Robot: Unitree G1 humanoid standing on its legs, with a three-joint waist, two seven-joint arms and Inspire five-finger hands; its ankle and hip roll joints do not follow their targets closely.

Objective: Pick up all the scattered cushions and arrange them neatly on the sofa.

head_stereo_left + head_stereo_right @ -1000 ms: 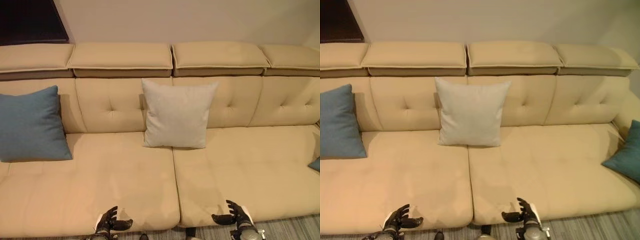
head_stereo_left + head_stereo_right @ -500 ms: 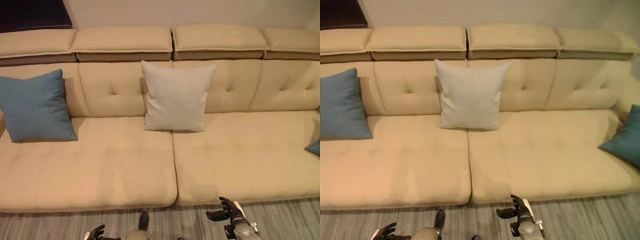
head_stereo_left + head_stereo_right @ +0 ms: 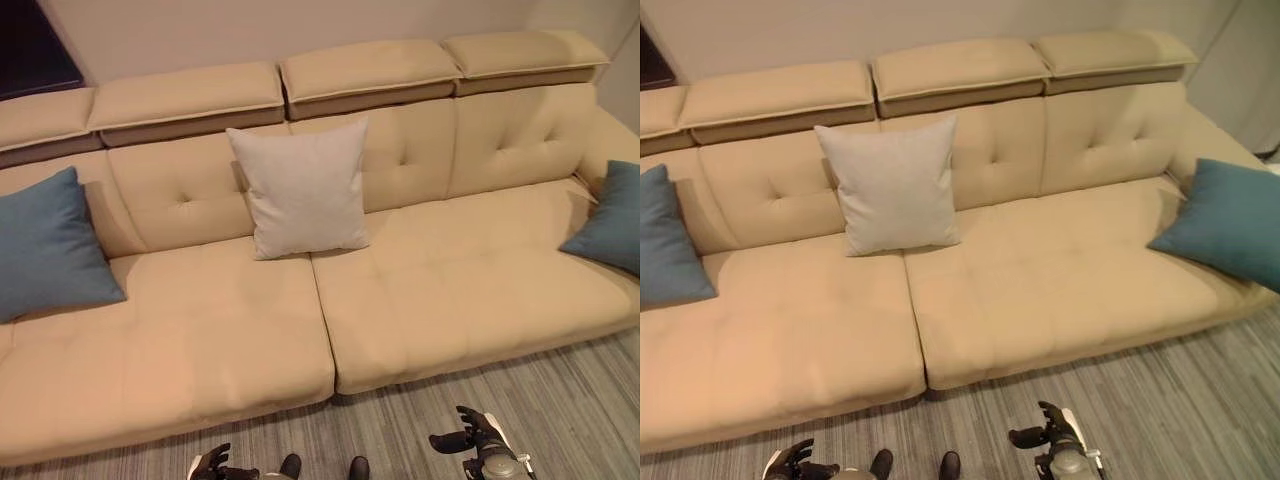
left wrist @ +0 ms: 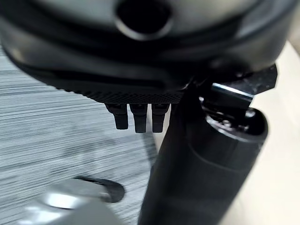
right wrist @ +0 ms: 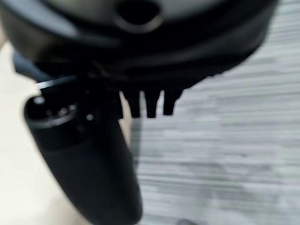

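Grey cushion point(image 3: 302, 188) upright against sofa point(image 3: 420, 290) backrest, centre; blue cushion point(image 3: 48, 246) at left end, second blue cushion point(image 3: 1225, 222) at right end; left hand point(image 3: 212, 466) and right hand point(image 3: 476, 437) low over striped floor point(image 3: 560, 400), fingers relaxed, empty.

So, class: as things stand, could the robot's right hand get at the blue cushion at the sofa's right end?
Probably not: the right hand hangs over the floor, and the blue cushion lies well off to its right.

Living room: sofa point(image 3: 420, 290), cushions point(image 3: 300, 190)
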